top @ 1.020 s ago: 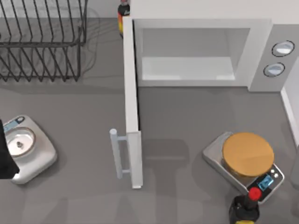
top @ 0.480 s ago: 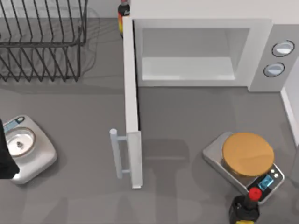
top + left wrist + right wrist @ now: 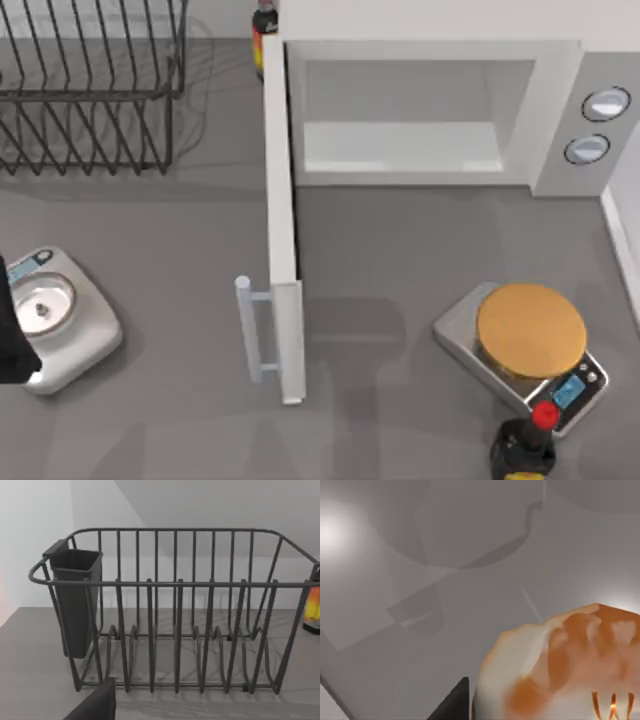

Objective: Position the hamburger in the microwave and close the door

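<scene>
We've got a plain grey table point(image 3: 400, 250) here, soft shadows across it. Behind the dish rack point(image 3: 175, 610) there's a bare pale wall point(image 3: 30, 535), with two bright glare patches on the tabletop.

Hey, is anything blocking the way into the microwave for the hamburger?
Nothing visible does. The door stands swung wide at the left of the microwave's opening; the cavity is bare. The scales with the tan disc sit before the opening's right part, well short of it. The hamburger is close under the right wrist camera.
</scene>
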Tool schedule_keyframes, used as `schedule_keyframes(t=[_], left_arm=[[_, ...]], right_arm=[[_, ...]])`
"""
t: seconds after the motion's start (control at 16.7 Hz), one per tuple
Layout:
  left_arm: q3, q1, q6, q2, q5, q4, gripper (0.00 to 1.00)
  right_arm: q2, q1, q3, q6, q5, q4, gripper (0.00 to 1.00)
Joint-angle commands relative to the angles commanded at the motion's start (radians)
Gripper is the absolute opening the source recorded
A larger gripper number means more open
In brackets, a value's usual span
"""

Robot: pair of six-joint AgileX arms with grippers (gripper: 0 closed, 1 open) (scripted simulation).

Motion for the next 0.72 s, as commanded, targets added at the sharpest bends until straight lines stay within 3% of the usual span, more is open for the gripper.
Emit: schedule_keyframes(t=[0.48, 0.72], left_arm=[[0.0, 0.0, 0.0, 0.0, 0.0, 0.0, 1.0], [0.0, 0.0, 0.0, 0.0, 0.0, 0.0, 1.0]], right_arm=[[-0.033, 0.001, 0.043, 0.007, 0.0, -0.069, 0.0], [0.021, 0.059, 0.091, 0.076, 0.04, 0.037, 0.0]])
